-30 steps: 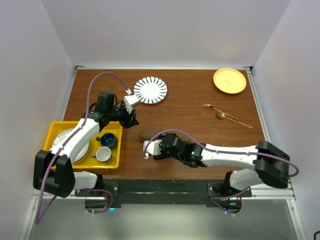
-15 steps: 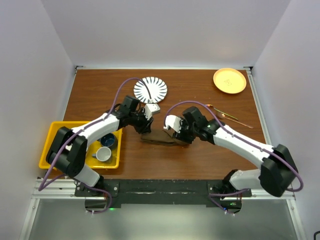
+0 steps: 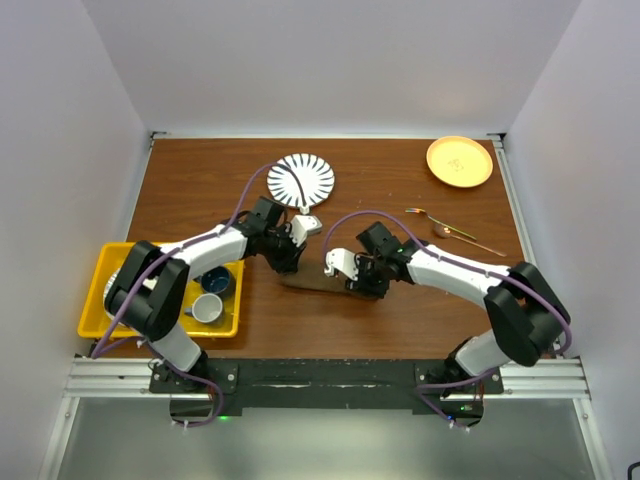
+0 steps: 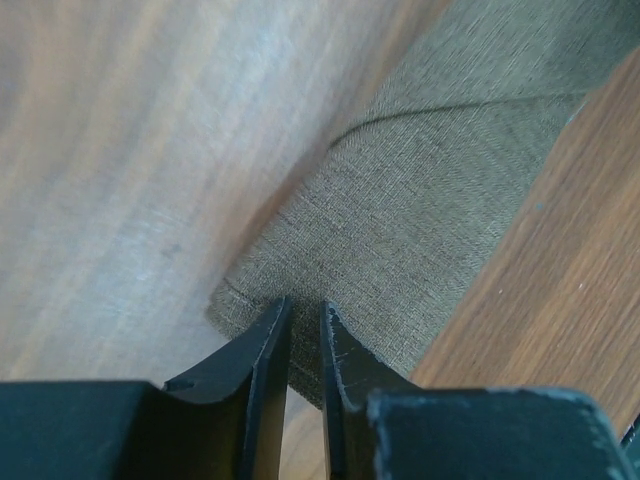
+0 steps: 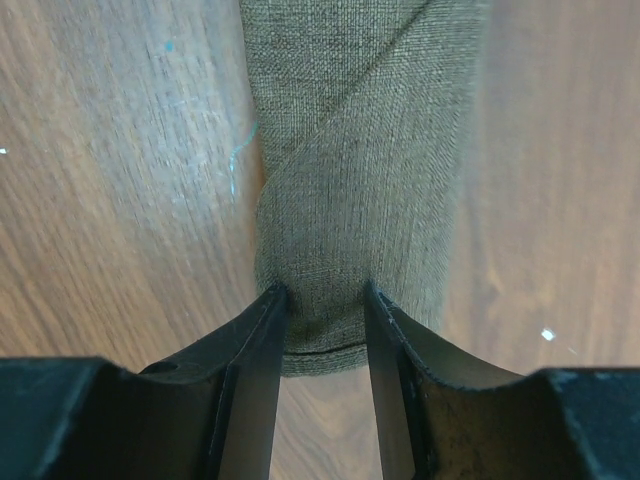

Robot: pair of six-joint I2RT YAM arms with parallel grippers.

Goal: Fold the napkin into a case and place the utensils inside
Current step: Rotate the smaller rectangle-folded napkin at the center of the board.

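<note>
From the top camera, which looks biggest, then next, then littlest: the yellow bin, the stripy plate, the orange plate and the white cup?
1. Yellow bin.
2. Striped plate and orange plate: they look about the same size, so no ranking.
3. White cup.

Olive-brown napkin, b/w striped plate, yellow tray

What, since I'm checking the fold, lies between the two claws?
The napkin, a folded strip, runs from left claw to right claw, each over an end; the top view shows it.
</note>
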